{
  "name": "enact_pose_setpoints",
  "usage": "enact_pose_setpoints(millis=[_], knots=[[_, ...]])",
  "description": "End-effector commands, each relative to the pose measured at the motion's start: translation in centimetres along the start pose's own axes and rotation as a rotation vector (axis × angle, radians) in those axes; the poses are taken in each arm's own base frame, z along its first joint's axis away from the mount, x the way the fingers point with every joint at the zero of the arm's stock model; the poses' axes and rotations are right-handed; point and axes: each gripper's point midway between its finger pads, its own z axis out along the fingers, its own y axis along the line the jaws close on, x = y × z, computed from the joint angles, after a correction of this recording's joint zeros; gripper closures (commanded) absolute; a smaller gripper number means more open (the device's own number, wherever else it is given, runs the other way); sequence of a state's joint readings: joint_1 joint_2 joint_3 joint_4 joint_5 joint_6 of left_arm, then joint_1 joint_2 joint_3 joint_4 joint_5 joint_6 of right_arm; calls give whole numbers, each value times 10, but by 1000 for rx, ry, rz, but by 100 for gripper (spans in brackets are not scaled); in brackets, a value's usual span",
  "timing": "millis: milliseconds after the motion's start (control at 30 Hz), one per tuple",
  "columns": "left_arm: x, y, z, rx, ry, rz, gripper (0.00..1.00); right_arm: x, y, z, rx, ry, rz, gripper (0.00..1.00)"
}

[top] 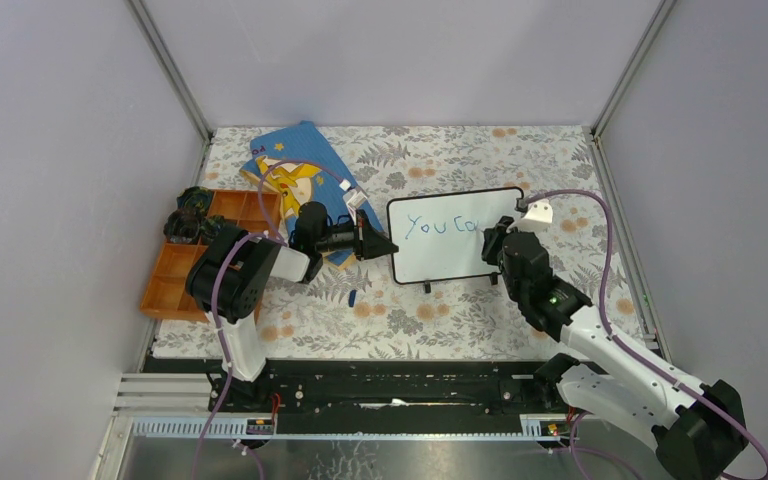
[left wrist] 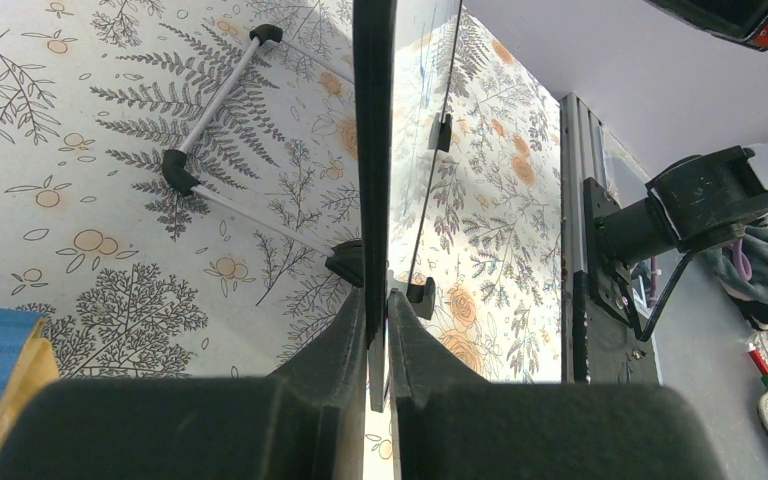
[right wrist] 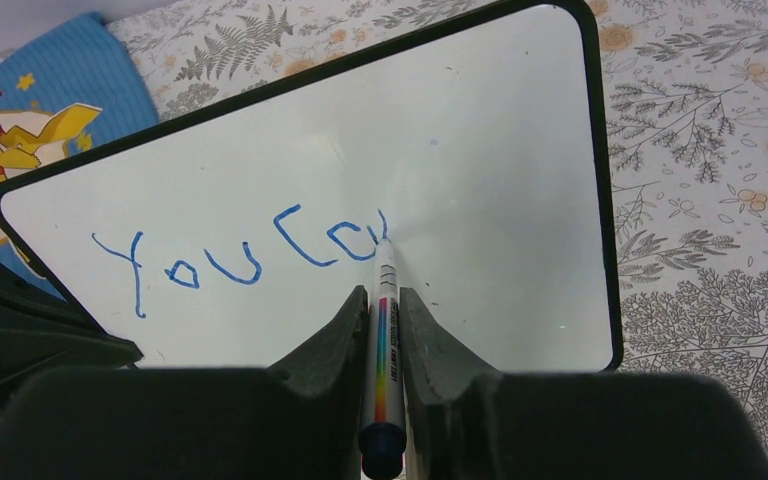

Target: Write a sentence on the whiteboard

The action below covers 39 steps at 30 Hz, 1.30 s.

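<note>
The small glossy white whiteboard [top: 452, 260], with its thin black rounded-corner frame, stands near the middle of the fern-and-flower-patterned worktop [top: 430, 320], between the two arms. Its written face is turned toward the near side and its little black feet rest on the cloth. The left fingers [left wrist: 358, 318] reach in from the left and are narrowly closed, one on each side of the board's left edge. The left wrist view shows the board edge-on, with a white wire stand with black corners behind it. The right fingers [right wrist: 352, 322] come in at the board's right part and are closed tightly on a slim white marker with a rainbow stripe and a black end [right wrist: 384, 345], which points away from the wrist. Its tip touches the white surface right at the end of the writing. The blue handwritten sentence [right wrist: 230, 262] runs along the upper half of the board and reads "You Ca", the last letter being hard to make out; the space to its right and the lower half are bare. A blue cloth with a yellow cartoon figure [top: 300, 160] lies on the far left of the worktop, partly under the left arm. An orange plastic compartment tray [top: 172, 285] holding dark items sits at the left edge. A small dark blue object [top: 352, 297] lies on the cloth just near of the left fingers, and what it is cannot be told
</note>
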<state>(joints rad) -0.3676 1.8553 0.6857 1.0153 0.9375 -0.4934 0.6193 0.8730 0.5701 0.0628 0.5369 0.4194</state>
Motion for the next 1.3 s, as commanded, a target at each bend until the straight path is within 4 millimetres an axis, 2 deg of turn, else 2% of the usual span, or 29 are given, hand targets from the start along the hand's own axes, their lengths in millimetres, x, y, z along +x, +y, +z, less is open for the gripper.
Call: enact_pose_setpoints(millis=[0,200,767,1267], knots=[[22,4,2,-28,62,-29,100,6,0,-2,-13,21,23,100],[23,5,2,-30,64,-28,100,6,-1,-2,-12,20,25,100],[23,4,2,-27,67,-29,100,-34,10,4,4,-71,23,100],[24,4,3,-26,68,-28,100,-47,-1,5,52,-110,24,100]])
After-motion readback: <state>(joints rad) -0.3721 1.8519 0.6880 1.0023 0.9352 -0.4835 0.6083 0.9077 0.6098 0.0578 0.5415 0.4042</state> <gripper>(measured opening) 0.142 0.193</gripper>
